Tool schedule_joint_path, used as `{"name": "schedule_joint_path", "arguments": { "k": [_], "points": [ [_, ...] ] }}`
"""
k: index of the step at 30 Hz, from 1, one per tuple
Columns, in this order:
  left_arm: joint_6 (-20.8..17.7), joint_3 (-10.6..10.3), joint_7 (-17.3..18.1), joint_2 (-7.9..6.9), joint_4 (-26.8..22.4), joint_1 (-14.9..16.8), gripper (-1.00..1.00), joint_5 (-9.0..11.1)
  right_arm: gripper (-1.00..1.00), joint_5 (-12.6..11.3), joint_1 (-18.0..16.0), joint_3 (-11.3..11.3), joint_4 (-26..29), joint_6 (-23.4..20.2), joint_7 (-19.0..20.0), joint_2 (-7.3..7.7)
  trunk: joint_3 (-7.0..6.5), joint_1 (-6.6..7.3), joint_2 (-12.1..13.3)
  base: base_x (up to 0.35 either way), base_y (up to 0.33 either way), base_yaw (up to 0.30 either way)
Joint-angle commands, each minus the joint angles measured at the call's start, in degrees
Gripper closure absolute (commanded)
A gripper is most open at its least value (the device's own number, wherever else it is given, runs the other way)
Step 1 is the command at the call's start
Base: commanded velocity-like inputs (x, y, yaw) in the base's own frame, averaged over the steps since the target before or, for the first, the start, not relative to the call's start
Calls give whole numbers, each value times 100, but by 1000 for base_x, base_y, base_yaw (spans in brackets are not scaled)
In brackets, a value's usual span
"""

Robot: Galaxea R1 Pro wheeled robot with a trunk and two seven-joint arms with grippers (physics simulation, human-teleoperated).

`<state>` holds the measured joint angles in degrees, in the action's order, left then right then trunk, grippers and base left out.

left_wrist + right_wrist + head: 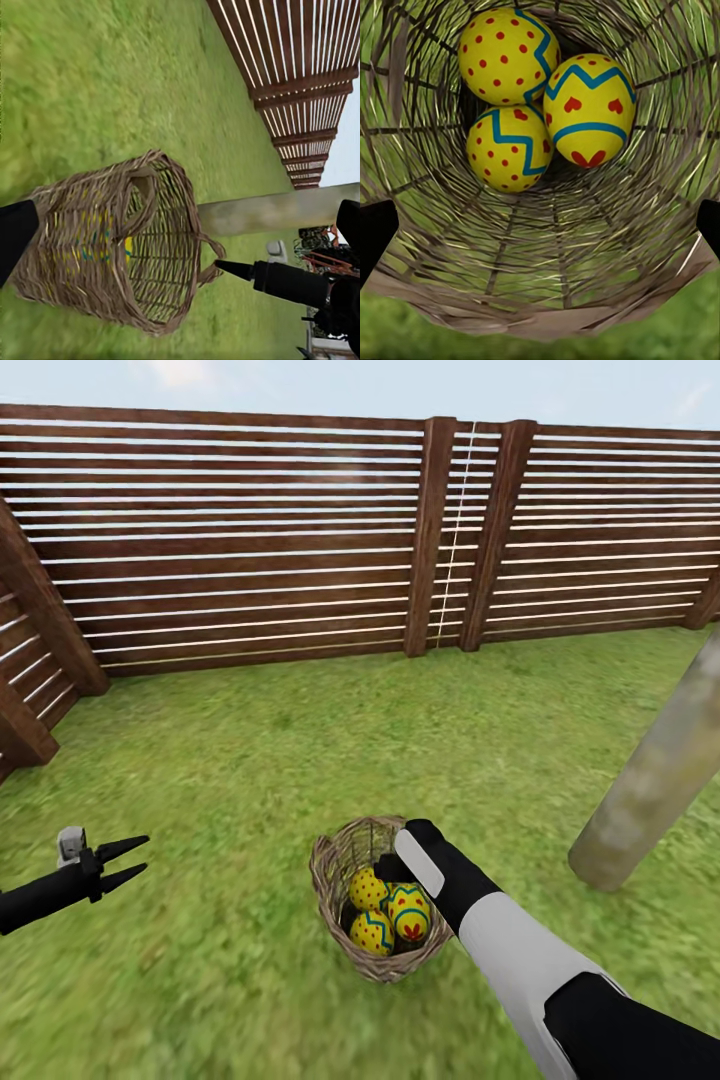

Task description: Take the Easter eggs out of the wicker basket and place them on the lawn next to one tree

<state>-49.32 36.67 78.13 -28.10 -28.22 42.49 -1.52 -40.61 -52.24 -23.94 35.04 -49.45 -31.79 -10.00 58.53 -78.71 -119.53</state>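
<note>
- My right gripper: poised at the far rim of the wicker basket, fingers spread, holding nothing; its dark tips frame the basket mouth in the wrist view.
- Three Easter eggs: all inside the basket, clustered and touching, on the lawn.
- Step in hand, as I judge it: reaching in for the first egg. Next calls for lowering onto one egg, then closing.
- Right arm: extended forward and down over the basket.
- My left gripper: open, idle, well apart.
- Tree: near the basket.
</note>
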Motion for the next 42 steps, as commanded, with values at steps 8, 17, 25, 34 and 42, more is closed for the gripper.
{"name": "schedule_joint_path", "arguments": {
  "k": [8,17,25,34,42],
  "points": [
    [-60,16,27,-8,1,4,-100,-15,-100,-52,-111,-8,3,1,-61,0,149,-175,-324,0,0,0],
    [-60,16,27,-10,1,4,-100,-17,-100,-64,-246,-10,-23,209,-93,0,310,-373,-685,0,0,0],
    [-53,16,29,-11,1,4,-100,-16,-100,-70,-366,3,-148,259,-115,0,454,-549,-1006,0,0,0],
    [-52,16,27,-7,1,4,-100,-16,-100,-70,-444,4,-309,254,-117,0,616,-746,-1367,0,0,0],
    [-52,16,29,2,1,4,-100,-15,-100,-70,-448,4,-311,244,-117,0,759,-922,-1688,0,0,0]
  ]
}}
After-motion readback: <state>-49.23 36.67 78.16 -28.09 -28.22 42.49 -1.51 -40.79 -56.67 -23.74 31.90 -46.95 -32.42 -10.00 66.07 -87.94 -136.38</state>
